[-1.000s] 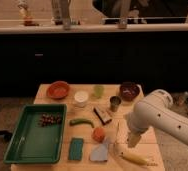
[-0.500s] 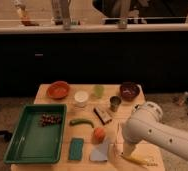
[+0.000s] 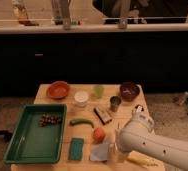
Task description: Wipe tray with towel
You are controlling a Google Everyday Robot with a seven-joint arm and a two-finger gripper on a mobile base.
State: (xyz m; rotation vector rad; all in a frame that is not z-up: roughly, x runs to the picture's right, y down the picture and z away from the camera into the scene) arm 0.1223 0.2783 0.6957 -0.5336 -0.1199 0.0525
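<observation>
The tray (image 3: pixel 18 150) is sitting along the left edge of the bench (image 3: pixel 127 107), with a dark cluster of small things (image 3: pixel 49 120) lying in its far half; a wiping stroke is likely to be shoving that cluster about or dragging it over the rim. Near the front edge, a teal sponge (image 3: pixel 77 149) is lying just beside the towel (image 3: pixel 99 152); a grasp landing a little to the left is risking the wrong item. An orange fruit (image 3: pixel 99 134) is resting just behind the towel; a careless reach may be sending it rolling. The gripper (image 3: pixel 111 148) is hanging at the towel's right edge, fingers spread and holding nothing; pinching only the hem is inviting a slip during the carry. A yellow thing (image 3: pixel 142 160) is lying under the arm near the front right corner, open to a bump.
</observation>
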